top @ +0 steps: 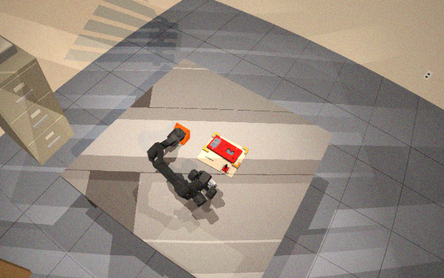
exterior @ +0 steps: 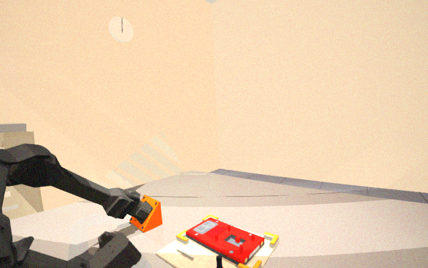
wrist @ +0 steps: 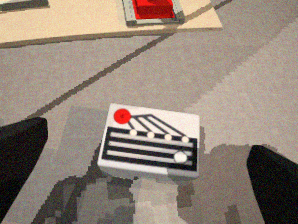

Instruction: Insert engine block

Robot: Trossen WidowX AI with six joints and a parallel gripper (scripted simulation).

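Note:
The engine block [top: 212,183] [wrist: 150,150], white with black stripes and a red dot on its upper face, sits on the table off the board. Its slot side cannot be made out. My gripper [wrist: 150,141] is open, with a fingertip far out to each side of the block in the wrist view and a gap on both sides. The red car body [top: 218,147] [exterior: 220,233] lies between yellow corner brackets on the cream board. Its opening [top: 230,151] [exterior: 232,240] holds no engine block; the rib is too small to tell clearly.
The cream board [top: 202,159] [exterior: 167,252] [wrist: 90,31] also carries a small red part [top: 225,169] [wrist: 154,9] with a black upright and a thin strip [exterior: 185,253]. Yellow corner brackets [top: 245,151] [exterior: 272,238] stand around the body. An orange bracket [top: 185,134] [exterior: 156,218] is at the arm's base.

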